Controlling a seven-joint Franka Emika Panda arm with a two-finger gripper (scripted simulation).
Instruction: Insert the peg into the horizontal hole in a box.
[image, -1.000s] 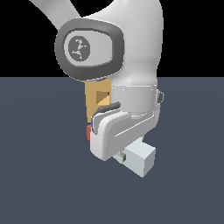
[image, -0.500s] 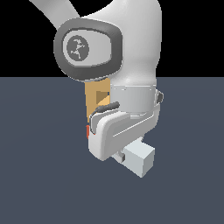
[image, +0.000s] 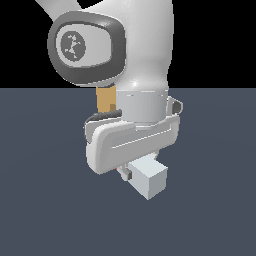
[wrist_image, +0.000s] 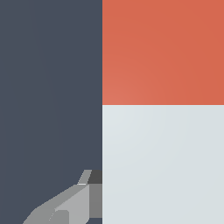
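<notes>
The peg (wrist_image: 162, 109) fills much of the wrist view, with its red-orange end part above the white part. One grey finger (wrist_image: 72, 204) lies against the white part's side, and the other finger is hidden behind the peg. In the exterior view my gripper (image: 123, 173) sits under the white hand, shut on the peg. The peg's white part shows there, with only a small orange bit. The tan box (image: 105, 100) shows as a narrow strip behind the arm. Its hole is hidden.
The arm's big white links and a grey-rimmed joint cap (image: 85, 47) cover the middle of the exterior view. The peg's white part hangs below the hand. The dark blue-grey floor (image: 215, 200) spreads all around.
The arm has shifted and looks larger in the exterior view. It now covers more of the box. The peg's red end, earlier visible beside the hand, is almost hidden under it.
</notes>
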